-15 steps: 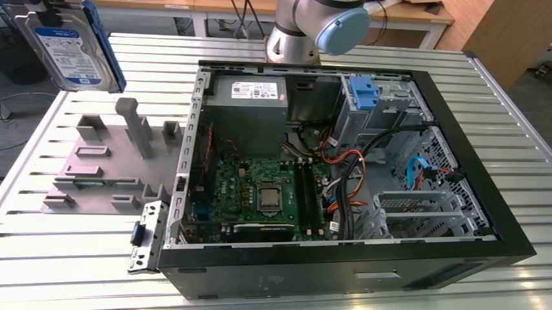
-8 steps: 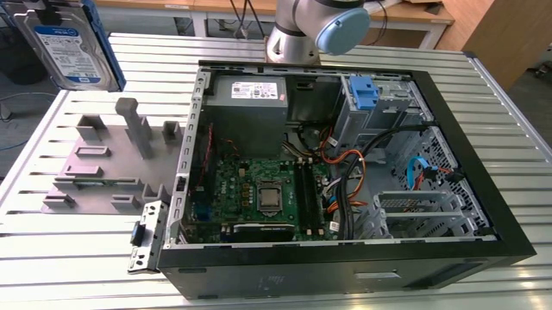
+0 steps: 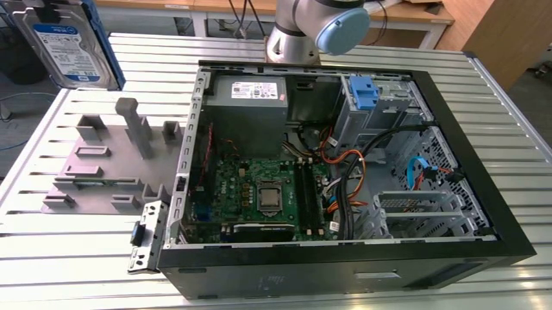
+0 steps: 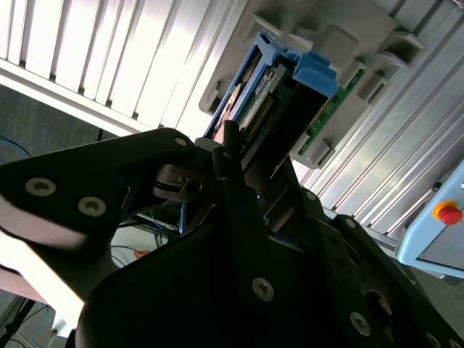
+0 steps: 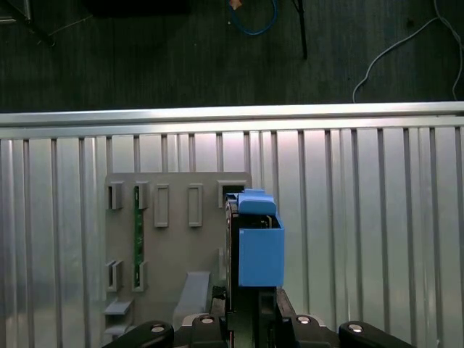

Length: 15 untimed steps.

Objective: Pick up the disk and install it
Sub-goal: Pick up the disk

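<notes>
Disk (image 3: 62,44) is up in the air, outside the case (image 3: 345,274), well off the case's wall on the exterior view's left and above the level of the case's open top. It hangs on edge, label face toward the exterior camera, with its blue carrier showing along one side.

Gripper (image 5: 250,303) is clamped on the disk: in both wrist views the black fingers (image 4: 230,156) press on the two flat faces, and the drive sticks out past their tips. The carrier's blue tab is at the far end.

The grey holder (image 3: 103,161) lies flat on the table (image 3: 69,258), just beside the same case wall, and the disk is clear of it. Inside the case, the drive cage with a blue latch (image 3: 366,94) sits in the far corner, on the exterior view's right.

Handling, by my reckoning: stiff metal body, dense for its size, no give. The faces are smooth, so a weak pinch could slip. It is shock-sensitive, so no knocks against the case rim. The plastic carrier probably flexes a bit. Best hold is across the flat faces near the middle, off the connector edge and the bare circuit board.
</notes>
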Available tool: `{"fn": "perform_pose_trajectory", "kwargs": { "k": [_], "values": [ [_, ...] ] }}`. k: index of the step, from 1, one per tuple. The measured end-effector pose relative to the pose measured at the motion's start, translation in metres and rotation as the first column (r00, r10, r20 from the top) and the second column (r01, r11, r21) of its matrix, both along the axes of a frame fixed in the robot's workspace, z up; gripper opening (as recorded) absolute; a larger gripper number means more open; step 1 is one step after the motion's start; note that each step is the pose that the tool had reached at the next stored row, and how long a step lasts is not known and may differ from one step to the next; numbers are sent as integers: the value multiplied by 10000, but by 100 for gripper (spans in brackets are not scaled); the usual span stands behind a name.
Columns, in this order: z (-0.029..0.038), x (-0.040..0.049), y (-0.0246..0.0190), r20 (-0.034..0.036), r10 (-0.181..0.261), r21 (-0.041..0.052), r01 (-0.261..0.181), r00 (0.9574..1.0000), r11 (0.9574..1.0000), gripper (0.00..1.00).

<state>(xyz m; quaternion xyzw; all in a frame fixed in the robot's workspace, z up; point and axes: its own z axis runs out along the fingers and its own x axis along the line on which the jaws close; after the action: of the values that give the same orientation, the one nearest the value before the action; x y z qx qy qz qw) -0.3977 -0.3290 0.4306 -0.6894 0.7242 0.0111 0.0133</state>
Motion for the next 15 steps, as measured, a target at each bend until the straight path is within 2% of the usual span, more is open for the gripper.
{"fn": "perform_pose_trajectory", "kwargs": {
  "k": [15],
  "values": [
    [57,0,1,-1,0,-1,0,10000,10000,35]
  ]
}}
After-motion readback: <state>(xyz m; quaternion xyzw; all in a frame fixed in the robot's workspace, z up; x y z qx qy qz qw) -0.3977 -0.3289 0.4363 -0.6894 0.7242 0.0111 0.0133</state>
